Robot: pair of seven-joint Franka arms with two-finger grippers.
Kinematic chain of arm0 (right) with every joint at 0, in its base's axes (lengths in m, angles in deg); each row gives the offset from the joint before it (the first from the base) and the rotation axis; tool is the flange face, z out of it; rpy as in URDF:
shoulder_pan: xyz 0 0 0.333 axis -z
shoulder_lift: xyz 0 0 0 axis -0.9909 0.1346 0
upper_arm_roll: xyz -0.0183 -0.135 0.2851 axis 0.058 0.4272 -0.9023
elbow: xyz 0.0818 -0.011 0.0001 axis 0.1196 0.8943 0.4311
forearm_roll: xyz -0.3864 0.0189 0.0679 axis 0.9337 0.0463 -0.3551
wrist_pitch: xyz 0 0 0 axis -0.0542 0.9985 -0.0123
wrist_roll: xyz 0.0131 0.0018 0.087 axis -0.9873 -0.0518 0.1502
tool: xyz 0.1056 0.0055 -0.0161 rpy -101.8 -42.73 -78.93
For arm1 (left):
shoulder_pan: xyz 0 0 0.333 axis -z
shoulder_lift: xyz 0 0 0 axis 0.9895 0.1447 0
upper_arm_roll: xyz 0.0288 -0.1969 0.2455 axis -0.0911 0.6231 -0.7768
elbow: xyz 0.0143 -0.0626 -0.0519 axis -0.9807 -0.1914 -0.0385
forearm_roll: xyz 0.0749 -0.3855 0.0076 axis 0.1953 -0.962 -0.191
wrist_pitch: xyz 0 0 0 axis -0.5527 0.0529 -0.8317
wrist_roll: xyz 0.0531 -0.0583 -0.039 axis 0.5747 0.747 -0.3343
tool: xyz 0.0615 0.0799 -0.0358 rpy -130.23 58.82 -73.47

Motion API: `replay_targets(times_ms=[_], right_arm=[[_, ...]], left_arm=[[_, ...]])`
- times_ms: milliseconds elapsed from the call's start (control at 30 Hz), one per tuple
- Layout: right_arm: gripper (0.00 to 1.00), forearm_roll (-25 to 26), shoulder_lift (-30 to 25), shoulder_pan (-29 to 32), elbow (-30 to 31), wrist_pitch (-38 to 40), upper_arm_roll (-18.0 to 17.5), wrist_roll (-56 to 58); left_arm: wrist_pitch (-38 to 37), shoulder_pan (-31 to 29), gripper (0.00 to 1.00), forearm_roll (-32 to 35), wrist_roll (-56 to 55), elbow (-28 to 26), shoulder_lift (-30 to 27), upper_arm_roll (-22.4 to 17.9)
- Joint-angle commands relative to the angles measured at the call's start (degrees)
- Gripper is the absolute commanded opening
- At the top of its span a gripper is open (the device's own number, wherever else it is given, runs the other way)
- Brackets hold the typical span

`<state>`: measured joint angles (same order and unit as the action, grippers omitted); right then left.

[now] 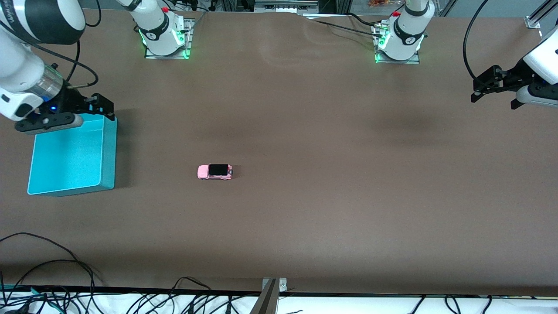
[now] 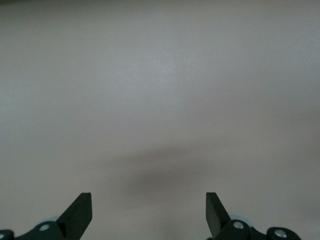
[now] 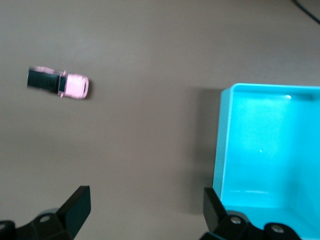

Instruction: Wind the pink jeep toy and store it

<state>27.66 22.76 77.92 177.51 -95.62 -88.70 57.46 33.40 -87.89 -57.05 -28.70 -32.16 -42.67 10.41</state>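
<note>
The pink jeep toy (image 1: 214,171) (image 3: 59,84), pale pink with a black roof over its rear half, stands on its wheels on the brown table, nearer the right arm's end. A turquoise bin (image 1: 72,153) (image 3: 270,145) sits beside it at the right arm's end. My right gripper (image 1: 101,108) (image 3: 147,207) hangs open and holds nothing, over the bin's rim on the side toward the arm bases. At the left arm's end, my left gripper (image 1: 495,89) (image 2: 149,212) hangs open over bare table, holding nothing.
Both arm bases (image 1: 165,32) (image 1: 399,37) stand along the table edge farthest from the front camera. Loose black cables (image 1: 52,279) lie along the table edge nearest that camera. A metal bracket (image 1: 272,288) sits at the middle of that edge.
</note>
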Motion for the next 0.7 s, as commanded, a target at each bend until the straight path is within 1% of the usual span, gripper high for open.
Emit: replay_targets(times_ms=[0,133,267,333,400,533,667], right_arm=[[1.00,-0.9,-2.1,-0.1,4.3,-3.5,-2.9,5.3],[1.00,-0.8,-1.8,-0.1,7.5,-8.4,-5.4,9.9],[1.00,-0.4,0.3,-0.1,8.4,-10.1,-7.4,11.1],[1.00,-0.4,1.6,-0.1,8.2,-10.4,-9.3,12.1],[1.00,0.3,3.2,-0.1,7.6,-11.1,-10.8,14.0],[1.00,0.4,6.0,-0.4,7.0,-12.2,-12.5,20.6],[1.00,0.2,8.9,-0.6,7.1,-15.8,-13.2,29.6]], left_arm=[[-3.0,0.3,1.00,-1.3,-3.3,1.6,-1.2,-0.3],[-4.2,1.9,1.00,-1.0,-5.1,2.8,-0.8,-0.7],[-4.9,6.6,1.00,-1.1,-5.1,3.3,-0.6,-6.1],[-4.9,7.8,1.00,-1.1,-5.0,3.3,-0.6,-7.4],[-4.9,8.0,1.00,-1.0,-5.1,3.3,-0.6,-7.4],[-5.0,8.2,1.00,-0.8,-5.3,3.2,-0.5,-7.1],[-5.4,8.4,1.00,-0.5,-5.2,3.8,0.6,-6.9]])
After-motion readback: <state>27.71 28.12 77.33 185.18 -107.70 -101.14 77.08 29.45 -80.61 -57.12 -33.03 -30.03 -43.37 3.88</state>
